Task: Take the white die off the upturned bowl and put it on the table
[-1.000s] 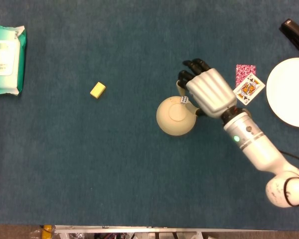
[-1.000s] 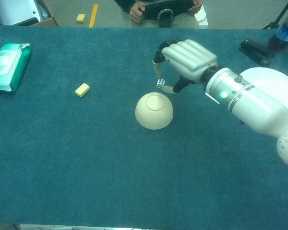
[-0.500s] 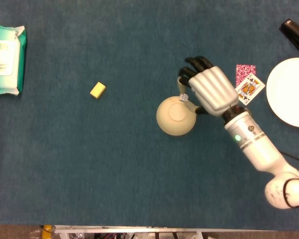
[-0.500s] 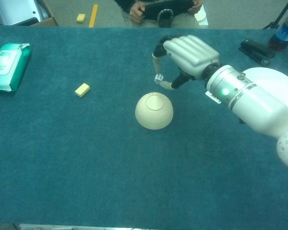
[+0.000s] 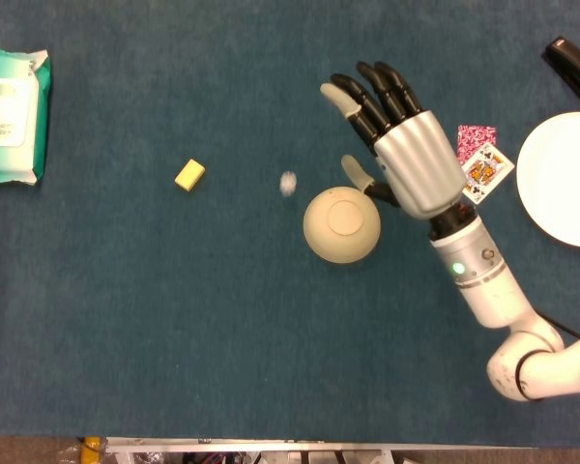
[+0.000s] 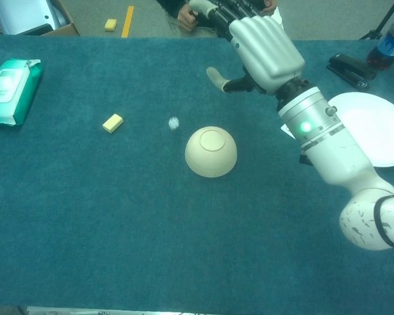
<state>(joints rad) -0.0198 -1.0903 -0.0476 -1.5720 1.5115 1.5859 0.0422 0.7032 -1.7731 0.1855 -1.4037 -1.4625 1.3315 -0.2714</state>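
Observation:
The white die (image 5: 288, 183) (image 6: 173, 123) shows as a blurred white spot over the blue table, left of the upturned cream bowl (image 5: 341, 225) (image 6: 211, 151). Nothing sits on the bowl's base. My right hand (image 5: 406, 145) (image 6: 257, 46) hangs above and behind the bowl, raised, with its fingers spread apart and nothing in them. The left hand is in neither view.
A yellow block (image 5: 189, 175) (image 6: 112, 123) lies left of the die. A green wipes pack (image 5: 13, 116) (image 6: 10, 90) is at the far left. Playing cards (image 5: 481, 159), a white plate (image 5: 564, 179) (image 6: 372, 126) and a black stapler (image 5: 575, 68) (image 6: 350, 69) sit at the right.
My right hand has opened and lifted away. The die, pinched between its fingers before, has left the hand and now blurs to the left of the bowl.

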